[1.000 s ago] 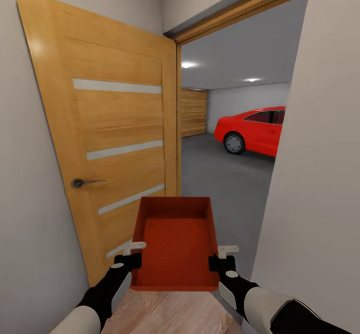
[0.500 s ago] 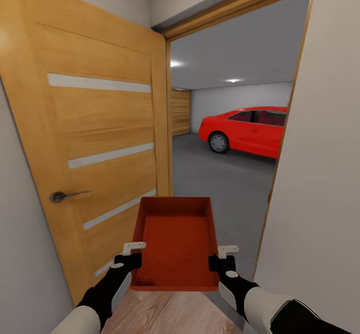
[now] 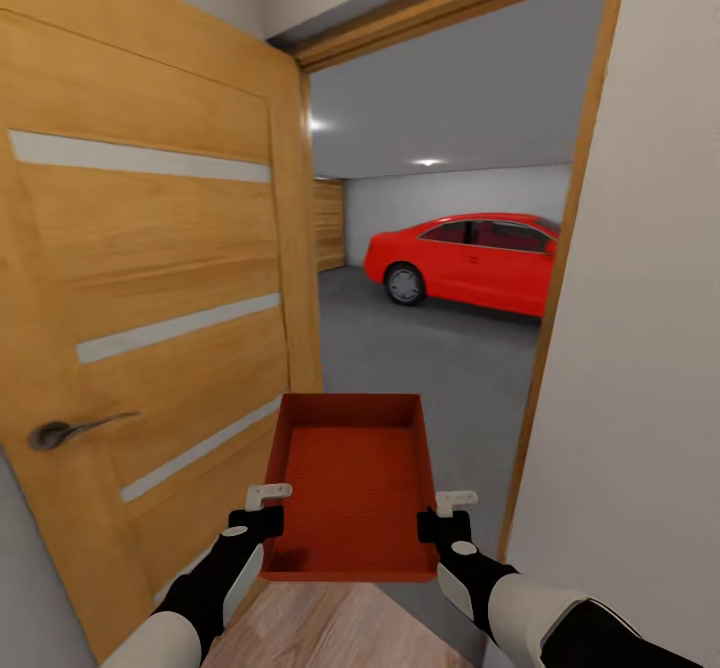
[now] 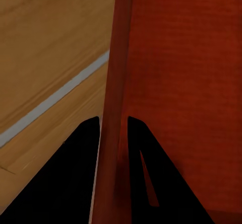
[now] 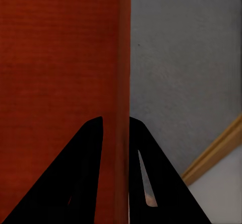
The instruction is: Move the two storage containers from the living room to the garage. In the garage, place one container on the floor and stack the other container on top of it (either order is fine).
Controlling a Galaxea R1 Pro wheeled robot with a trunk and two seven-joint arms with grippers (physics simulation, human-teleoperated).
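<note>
Orange-red rectangular open-topped tray [image 3: 350,483] held level, long axis toward the open garage doorway [image 3: 440,278]; left gripper [image 3: 262,508] and right gripper [image 3: 447,513] each pinch a side wall

Soft, even light; two ceiling lamps [image 3: 428,162] glow; wrist views blurred.

**At the garage doorway**

Carrying one orange-red storage container [image 3: 350,483] level — left gripper [image 3: 262,510] clamped on its left wall, right gripper [image 3: 447,512] on its right. Open wooden door [image 3: 150,278] alongside; beyond — grey floor [image 3: 430,368], red car [image 3: 465,260].
</note>
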